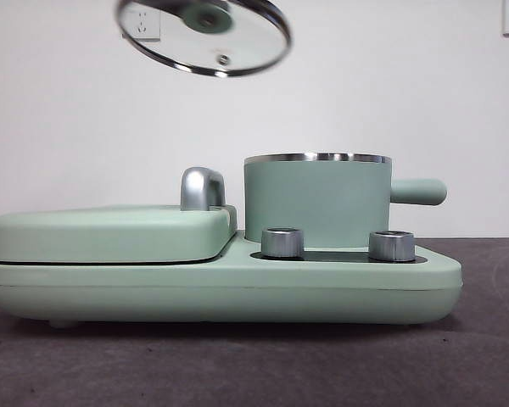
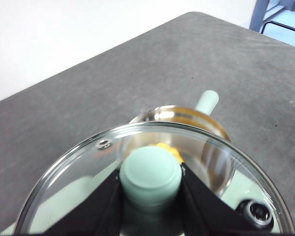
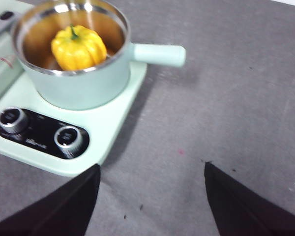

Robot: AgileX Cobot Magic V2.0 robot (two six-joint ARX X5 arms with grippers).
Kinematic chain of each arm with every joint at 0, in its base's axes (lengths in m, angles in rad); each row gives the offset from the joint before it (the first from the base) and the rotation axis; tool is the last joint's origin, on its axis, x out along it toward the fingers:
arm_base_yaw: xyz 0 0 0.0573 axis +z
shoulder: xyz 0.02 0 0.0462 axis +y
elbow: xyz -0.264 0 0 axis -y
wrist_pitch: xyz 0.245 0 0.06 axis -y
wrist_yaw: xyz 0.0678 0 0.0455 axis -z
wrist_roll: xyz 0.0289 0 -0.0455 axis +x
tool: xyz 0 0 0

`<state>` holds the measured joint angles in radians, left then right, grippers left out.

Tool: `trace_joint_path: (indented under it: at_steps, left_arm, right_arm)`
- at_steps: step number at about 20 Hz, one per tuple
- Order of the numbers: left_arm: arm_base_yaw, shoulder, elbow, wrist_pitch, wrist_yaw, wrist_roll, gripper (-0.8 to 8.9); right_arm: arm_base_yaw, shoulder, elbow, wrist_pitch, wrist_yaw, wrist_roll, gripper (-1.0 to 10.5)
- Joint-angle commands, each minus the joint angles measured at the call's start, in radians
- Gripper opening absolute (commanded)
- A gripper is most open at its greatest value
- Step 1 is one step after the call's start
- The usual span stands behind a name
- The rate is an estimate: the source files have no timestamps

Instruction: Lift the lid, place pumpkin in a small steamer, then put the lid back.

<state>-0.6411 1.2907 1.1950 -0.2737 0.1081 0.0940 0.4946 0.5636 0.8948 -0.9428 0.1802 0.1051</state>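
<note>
The clear glass lid (image 1: pixel 205 36) hangs tilted high at the upper left of the front view. My left gripper (image 2: pixel 150 184) is shut on its mint-green knob (image 2: pixel 150 177), and the glass (image 2: pixel 73 196) fills the lower half of the left wrist view. Below it stands the small steamer (image 1: pixel 316 199), uncovered, its stubby handle (image 1: pixel 417 192) pointing right. Inside the steamer (image 3: pixel 88 81) the yellow pumpkin (image 3: pixel 78 47) sits upright with its green stem up; a sliver of the pumpkin (image 2: pixel 173 152) shows through the lid. My right gripper (image 3: pixel 151 196) is open with nothing in it, over bare table beside the steamer's base.
The steamer stands on a wide mint-green base (image 1: pixel 237 292) with two silver knobs (image 1: pixel 282 242). A large flat mint-green cover (image 1: pixel 110 233) with a chrome handle (image 1: pixel 202 188) takes the base's left half. Grey table (image 3: pixel 236 98) spreads to the right of the base.
</note>
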Motion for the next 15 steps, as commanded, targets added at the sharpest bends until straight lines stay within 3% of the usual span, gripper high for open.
trace_joint_path:
  at_steps: [1, 8, 15]
  left_arm:
    - [-0.028, 0.054, 0.025, 0.115, 0.006, 0.016, 0.10]
    - [-0.074, 0.195, 0.026, 0.410, 0.004, -0.036, 0.10]
    - [-0.079, 0.343, 0.039, 0.571, -0.012, -0.034, 0.10]
  right_arm:
    - [0.005, 0.000, 0.006, -0.013, 0.004, 0.011, 3.2]
    - [0.005, 0.003, 0.006, -0.032, 0.004, 0.010, 3.2]
    - [0.005, 0.003, 0.006, -0.057, 0.004, 0.010, 3.2]
